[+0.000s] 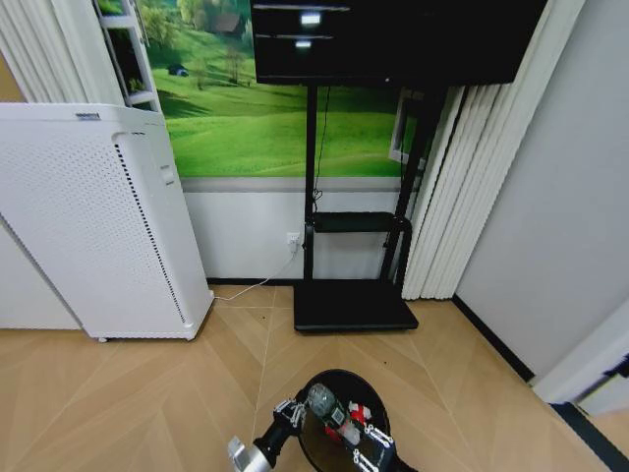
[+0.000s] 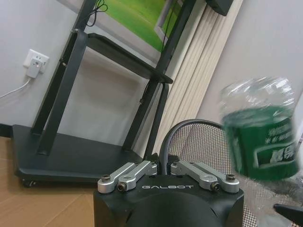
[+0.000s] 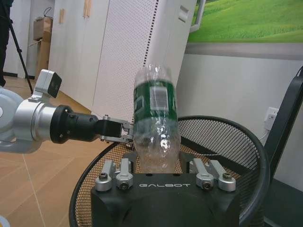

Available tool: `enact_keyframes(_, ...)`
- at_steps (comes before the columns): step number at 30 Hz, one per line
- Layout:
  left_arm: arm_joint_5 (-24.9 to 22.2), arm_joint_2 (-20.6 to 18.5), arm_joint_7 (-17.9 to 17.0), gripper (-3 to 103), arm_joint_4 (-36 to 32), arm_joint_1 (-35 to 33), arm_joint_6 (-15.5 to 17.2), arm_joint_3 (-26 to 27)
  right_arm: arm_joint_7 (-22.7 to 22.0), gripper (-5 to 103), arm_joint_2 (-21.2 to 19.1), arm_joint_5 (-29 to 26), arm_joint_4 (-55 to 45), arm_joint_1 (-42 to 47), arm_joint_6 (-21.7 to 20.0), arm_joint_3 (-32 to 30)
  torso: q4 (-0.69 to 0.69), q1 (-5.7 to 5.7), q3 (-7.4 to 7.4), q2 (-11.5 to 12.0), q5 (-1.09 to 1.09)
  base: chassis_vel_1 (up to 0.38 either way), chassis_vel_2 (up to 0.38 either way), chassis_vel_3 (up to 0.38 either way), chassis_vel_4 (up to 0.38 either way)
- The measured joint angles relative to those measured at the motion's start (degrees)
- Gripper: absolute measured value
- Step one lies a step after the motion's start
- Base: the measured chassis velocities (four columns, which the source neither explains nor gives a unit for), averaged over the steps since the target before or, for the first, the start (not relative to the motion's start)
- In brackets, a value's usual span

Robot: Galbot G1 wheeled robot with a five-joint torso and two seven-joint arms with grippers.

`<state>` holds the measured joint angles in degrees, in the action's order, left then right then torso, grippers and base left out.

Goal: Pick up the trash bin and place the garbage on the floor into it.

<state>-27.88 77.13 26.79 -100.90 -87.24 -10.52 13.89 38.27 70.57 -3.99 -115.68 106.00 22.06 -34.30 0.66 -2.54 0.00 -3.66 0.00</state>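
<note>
The left gripper (image 3: 129, 137) clamps the round black wire-mesh trash bin's (image 3: 246, 142) rim; the right gripper (image 3: 163, 165) is releasing a crinkled clear green-labelled bottle (image 3: 156, 127) above it.

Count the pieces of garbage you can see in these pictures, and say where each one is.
1: a green bottle with a white label, upright over the trash bin at the right gripper. The left gripper grips the bin's rim. More pieces may lie hidden inside.
</note>
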Motion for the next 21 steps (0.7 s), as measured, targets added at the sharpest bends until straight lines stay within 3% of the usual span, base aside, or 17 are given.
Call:
enact_keyframes(9, -2.5, 1.3, -1.8, 7, 0.0, -0.5, 0.1, 2.4, 0.0, 87, 0.3, -3.1, -1.5, 0.3, 1.4, -0.6, -0.01, 0.0, 0.0, 0.0, 0.0, 0.0, 0.0, 0.0, 0.0)
enact_keyframes(16, -4.3, 2.2, -5.5, 7, -1.0, -1.0, -0.2, 5.0, -1.9, 100, 2.7, -8.5, -7.2, 1.4, 1.1, -3.0, 0.01, 0.0, 0.0, 0.0, -0.01, 0.0, 0.0, 0.0, 0.0)
enact_keyframes(18, -7.5, 2.4, -13.2, 7, -4.4, -1.7, -1.7, 6.4, -4.2, 100, 3.6, -12.7, -10.8, 1.3, 0.4, -5.4, 0.0, 0.0, 0.0, 0.0, -0.02, 0.0, 0.0, 0.0, 0.0)
enact_keyframes(19, -7.5, 2.4, -13.2, 7, -4.4, -1.7, -1.7, 6.4, -4.2, 100, 3.6, -12.7, -10.8, 1.3, 0.4, -5.4, 0.0, 0.0, 0.0, 0.0, -0.02, 0.0, 0.0, 0.0, 0.0)
enact_keyframes(21, -10.5, 1.7, -18.5, 7, -7.0, -2.3, -2.9, 7.4, -7.9, 100, 3.8, -14.8, -11.7, 0.6, 0.0, -7.3, -0.02, -0.01, 0.0, 0.0, 0.0, 0.0, 0.0, 0.0, 0.0)
